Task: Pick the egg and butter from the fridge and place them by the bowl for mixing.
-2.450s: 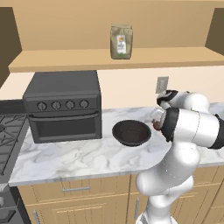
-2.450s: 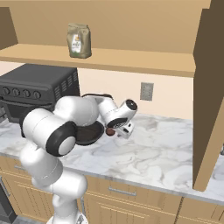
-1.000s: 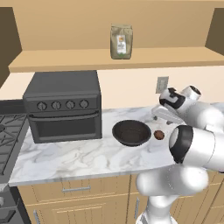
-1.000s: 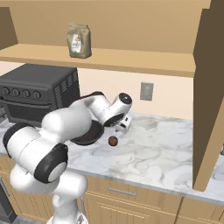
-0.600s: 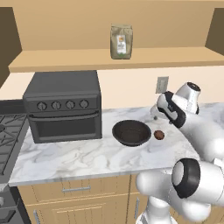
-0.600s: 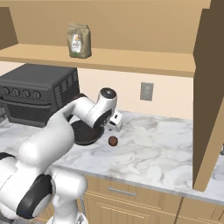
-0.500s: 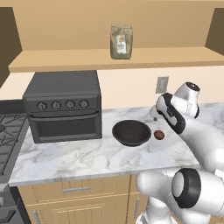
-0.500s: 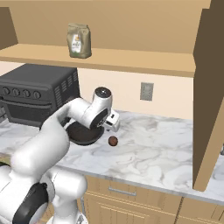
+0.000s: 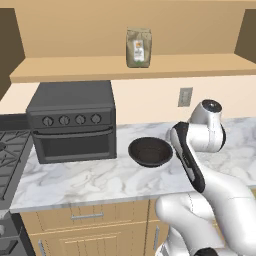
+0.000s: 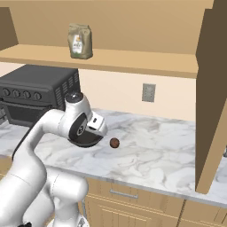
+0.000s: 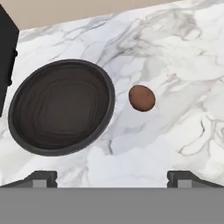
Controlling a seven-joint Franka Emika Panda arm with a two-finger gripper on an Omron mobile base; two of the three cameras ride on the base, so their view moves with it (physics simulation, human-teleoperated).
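Note:
The brown egg [image 11: 141,97] lies on the marble counter [image 11: 175,52] just to the right of the dark round bowl [image 11: 61,107], a small gap between them. In the right base view the egg [image 10: 114,142] rests beside my folded arm. The bowl [image 9: 150,151] sits to the right of the oven, with my arm close on its right. My gripper [image 11: 112,178] hovers above the counter's near side, open, with nothing between its fingertips [image 11: 41,177]. The butter and the fridge are out of view.
A dark grey countertop oven [image 9: 72,120] stands left of the bowl, with a stove [image 9: 7,155] further left. A paper bag [image 9: 139,47] sits on the wooden shelf. A tall wooden cabinet side [image 10: 213,97] bounds the counter on the right.
The egg, earlier at the gripper, now lies on the counter by the bowl. The arm has drawn back from it and folded up toward the base, jaws staying open.

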